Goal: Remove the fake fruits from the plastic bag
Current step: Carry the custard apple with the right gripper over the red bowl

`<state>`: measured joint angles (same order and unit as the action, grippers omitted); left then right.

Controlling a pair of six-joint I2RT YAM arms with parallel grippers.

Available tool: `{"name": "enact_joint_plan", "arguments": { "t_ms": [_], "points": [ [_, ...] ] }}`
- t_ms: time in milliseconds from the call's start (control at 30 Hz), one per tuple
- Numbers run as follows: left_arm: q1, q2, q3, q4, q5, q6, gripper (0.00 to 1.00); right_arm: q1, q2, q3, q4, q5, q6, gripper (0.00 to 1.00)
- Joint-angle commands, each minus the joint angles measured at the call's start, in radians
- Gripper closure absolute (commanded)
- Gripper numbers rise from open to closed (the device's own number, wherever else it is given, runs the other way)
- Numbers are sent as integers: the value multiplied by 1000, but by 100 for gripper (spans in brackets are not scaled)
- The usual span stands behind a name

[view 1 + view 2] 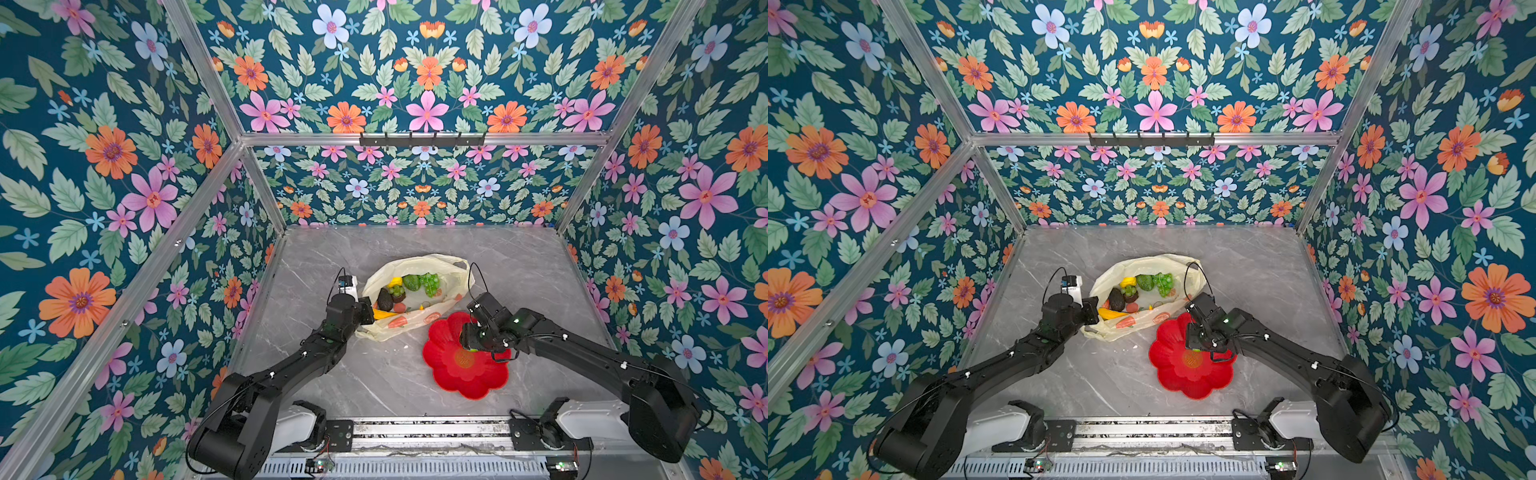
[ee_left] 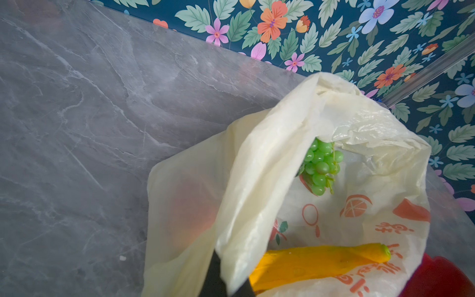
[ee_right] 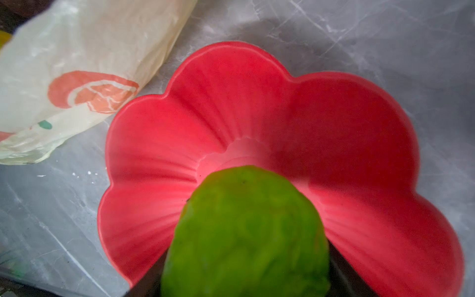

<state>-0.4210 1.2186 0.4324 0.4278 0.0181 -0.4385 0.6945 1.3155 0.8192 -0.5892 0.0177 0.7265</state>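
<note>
The plastic bag (image 1: 419,264) (image 1: 1142,262) lies open in mid-table. Inside it I see green grapes (image 1: 430,283) (image 2: 321,167), a green bumpy fruit (image 1: 411,281), a lemon (image 1: 395,282), an avocado (image 1: 384,300), a strawberry (image 1: 400,308) and a banana (image 1: 381,314) (image 2: 321,262). My left gripper (image 1: 368,311) (image 1: 1090,311) (image 2: 228,282) is shut on the bag's left rim (image 2: 257,192), holding it up. My right gripper (image 1: 471,347) (image 1: 1196,347) (image 3: 244,257) is shut on another green bumpy fruit (image 3: 244,226), just above the plate's middle.
A red flower-shaped plate (image 1: 453,380) (image 1: 1183,384) (image 3: 231,102) sits right of the bag and close to it; its edge shows in the left wrist view (image 2: 442,277). Floral walls enclose the grey marble table (image 1: 374,374) on three sides. A metal rail (image 1: 428,428) runs along the front.
</note>
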Motion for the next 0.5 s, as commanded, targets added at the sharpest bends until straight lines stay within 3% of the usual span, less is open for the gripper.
{"name": "enact_joint_plan", "arguments": {
  "t_ms": [0, 467],
  "points": [
    [-1, 1, -2, 18, -12, 11, 100, 1, 28, -8, 61, -3, 21, 38],
    [-1, 4, -1, 17, -15, 12, 100, -35, 125, -55, 61, 32, 18, 38]
  ]
}}
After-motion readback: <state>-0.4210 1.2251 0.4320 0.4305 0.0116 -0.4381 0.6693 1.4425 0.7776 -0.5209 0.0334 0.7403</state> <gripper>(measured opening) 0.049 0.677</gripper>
